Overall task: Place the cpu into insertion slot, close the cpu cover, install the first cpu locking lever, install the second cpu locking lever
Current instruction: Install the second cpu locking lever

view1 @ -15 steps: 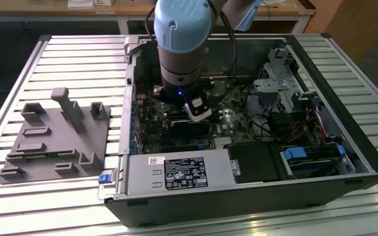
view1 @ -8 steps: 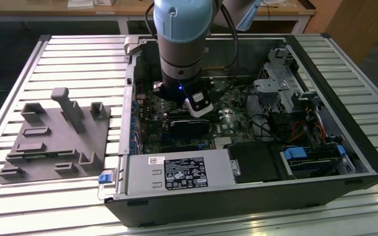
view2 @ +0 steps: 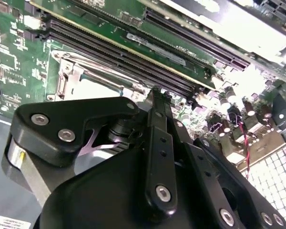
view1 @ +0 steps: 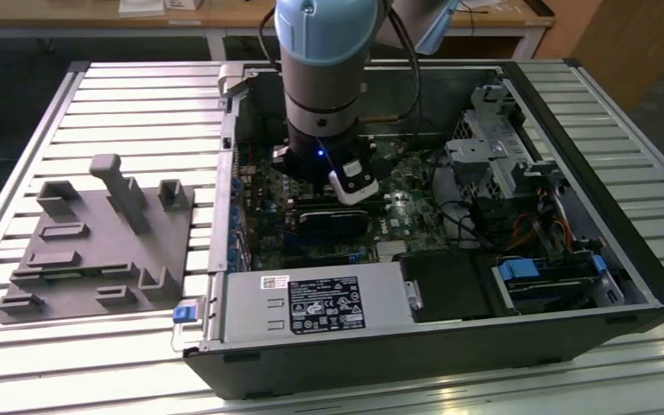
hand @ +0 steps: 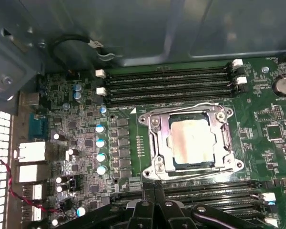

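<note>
In the first wrist view the cpu (hand: 192,141) lies flat in its socket on the green motherboard, dull silvery top showing. The cpu cover (hand: 155,143), a thin metal frame, lies down around it, the chip showing through its window. A thin wire lever (hand: 200,105) runs along the socket edge beside the memory slots. My gripper (hand: 154,192) hovers just off the opposite socket edge, shut with nothing between its fingers. In the second wrist view the gripper (view2: 155,93) ends right beside the socket frame (view2: 69,71), whose other half it hides. The arm (view1: 321,78) reaches straight down into the open computer case (view1: 632,285).
Memory slots (hand: 167,86) flank the socket on two sides, and a row of capacitors (hand: 100,155) stands beside it. The case also holds a power supply (view1: 309,303), a drive cage (view1: 505,156) and loose cables. A grey fixture plate (view1: 90,251) lies on the slatted table at the exterior view's left.
</note>
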Tool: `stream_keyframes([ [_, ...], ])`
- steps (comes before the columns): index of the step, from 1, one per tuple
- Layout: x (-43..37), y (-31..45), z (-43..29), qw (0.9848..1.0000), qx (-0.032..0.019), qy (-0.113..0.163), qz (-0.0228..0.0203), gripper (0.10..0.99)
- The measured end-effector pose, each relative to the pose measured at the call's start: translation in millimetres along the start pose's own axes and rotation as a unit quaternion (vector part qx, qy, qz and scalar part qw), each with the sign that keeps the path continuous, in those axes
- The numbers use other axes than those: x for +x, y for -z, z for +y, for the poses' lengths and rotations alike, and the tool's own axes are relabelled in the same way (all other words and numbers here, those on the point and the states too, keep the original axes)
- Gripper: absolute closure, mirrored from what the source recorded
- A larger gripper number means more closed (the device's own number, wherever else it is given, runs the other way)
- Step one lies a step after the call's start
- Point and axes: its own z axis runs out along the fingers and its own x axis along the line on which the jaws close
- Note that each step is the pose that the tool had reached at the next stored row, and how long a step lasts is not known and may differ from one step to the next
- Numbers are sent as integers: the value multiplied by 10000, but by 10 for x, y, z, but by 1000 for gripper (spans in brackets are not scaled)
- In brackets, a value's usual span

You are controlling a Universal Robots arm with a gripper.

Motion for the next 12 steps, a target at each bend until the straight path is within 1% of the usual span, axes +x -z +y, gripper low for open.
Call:
stream_keyframes([
  [7,-194,-13,46,10000,55,2,-5,980],
  [10,-274,-17,64,10000,96,2,-9,980],
  [12,-316,-21,79,9999,136,4,-13,980],
])
